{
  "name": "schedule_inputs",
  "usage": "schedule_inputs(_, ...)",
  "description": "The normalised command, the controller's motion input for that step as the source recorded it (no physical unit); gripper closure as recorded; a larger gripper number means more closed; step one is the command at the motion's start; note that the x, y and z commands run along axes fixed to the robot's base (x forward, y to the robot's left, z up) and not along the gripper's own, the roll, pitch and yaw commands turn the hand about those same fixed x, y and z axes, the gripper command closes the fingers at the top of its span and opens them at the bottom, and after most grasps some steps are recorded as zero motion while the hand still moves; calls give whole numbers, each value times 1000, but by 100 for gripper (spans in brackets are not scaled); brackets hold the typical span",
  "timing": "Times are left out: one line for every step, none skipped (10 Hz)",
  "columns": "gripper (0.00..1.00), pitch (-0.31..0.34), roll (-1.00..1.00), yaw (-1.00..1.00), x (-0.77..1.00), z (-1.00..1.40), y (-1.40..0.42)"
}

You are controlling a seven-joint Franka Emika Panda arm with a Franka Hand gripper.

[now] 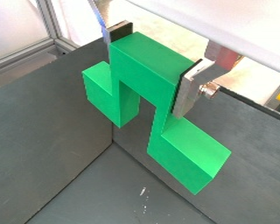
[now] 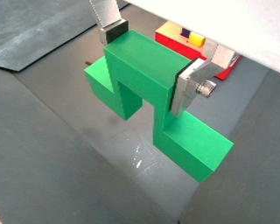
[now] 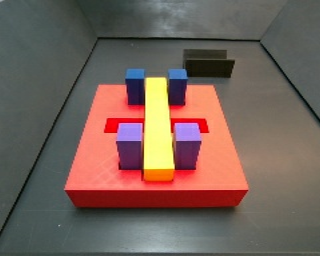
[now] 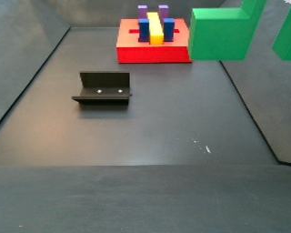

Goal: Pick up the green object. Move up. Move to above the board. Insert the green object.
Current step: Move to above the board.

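The green object (image 1: 149, 87) is a large stepped block with a slot between two legs. My gripper (image 1: 154, 66) is shut on its upper bar, with one silver finger (image 1: 199, 77) on each side, and holds it above the dark floor. Both wrist views show this grip (image 2: 152, 63). In a side view the green object (image 4: 227, 32) hangs high at the right, beside the board, and the gripper is out of frame. The red board (image 3: 96, 170) carries a yellow bar (image 3: 157, 125) with blue and purple blocks. It also shows in a wrist view (image 2: 168, 37), beyond the gripper.
The fixture (image 4: 103, 88) stands on the floor in front of the board, and shows in both side views (image 3: 210, 63). Dark walls enclose the floor. A metal frame and a pale surface lie beyond the wall in a wrist view (image 1: 25, 35).
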Motion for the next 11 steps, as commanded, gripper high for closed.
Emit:
schedule_inputs(100, 122, -124, 176, 295, 139, -1400)
schedule_inputs(100, 106, -89, 166, 293, 122, -1400)
schedule_inputs(100, 76, -25, 121, 291, 122, -1400)
schedule_inputs(100, 13, -60, 47, 289, 126, -1400)
schedule_inputs(100, 21, -24, 36, 285, 127, -1400)
schedule_inputs(100, 25, 0, 28, 286, 130, -1400)
schedule_inputs(100, 29, -29, 18, 291, 134, -1400)
schedule_inputs(100, 54, -4, 12, 301, 137, -1400)
schedule_inputs(100, 78, 4, 11, 314, 136, -1400)
schedule_inputs(100, 95, -8, 8, 325, 137, -1400)
schedule_inputs(100, 130, 7, 5, 355, 146, -1400)
